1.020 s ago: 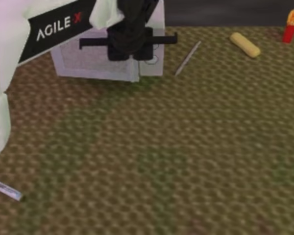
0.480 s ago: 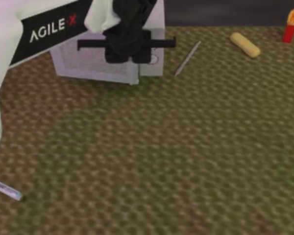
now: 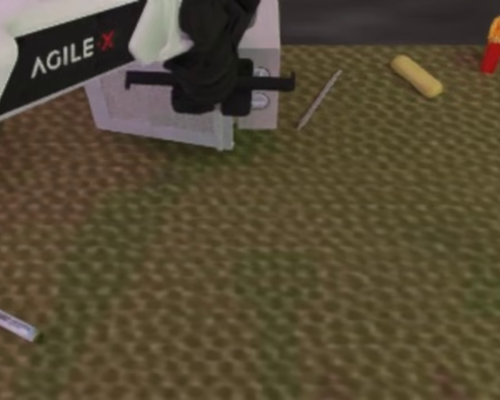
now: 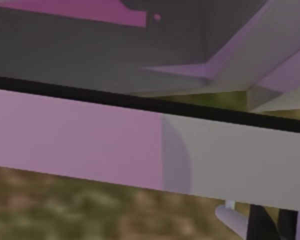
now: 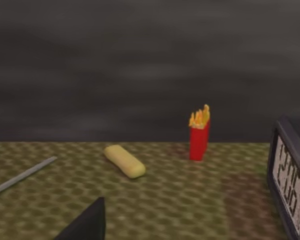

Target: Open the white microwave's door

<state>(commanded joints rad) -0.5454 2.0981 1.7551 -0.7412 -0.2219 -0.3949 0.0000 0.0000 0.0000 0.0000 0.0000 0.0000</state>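
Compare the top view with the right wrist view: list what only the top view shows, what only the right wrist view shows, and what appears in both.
Only the top view: the white microwave, its door, the left gripper in front of it, and a pen at the table's left edge.
Only the right wrist view: a dark digital clock.
Both: the yellow bar, the red fries carton, the grey rod and the woven table.

Pale door [image 4: 90,135] edge close up, pinkish interior [image 4: 90,12] behind
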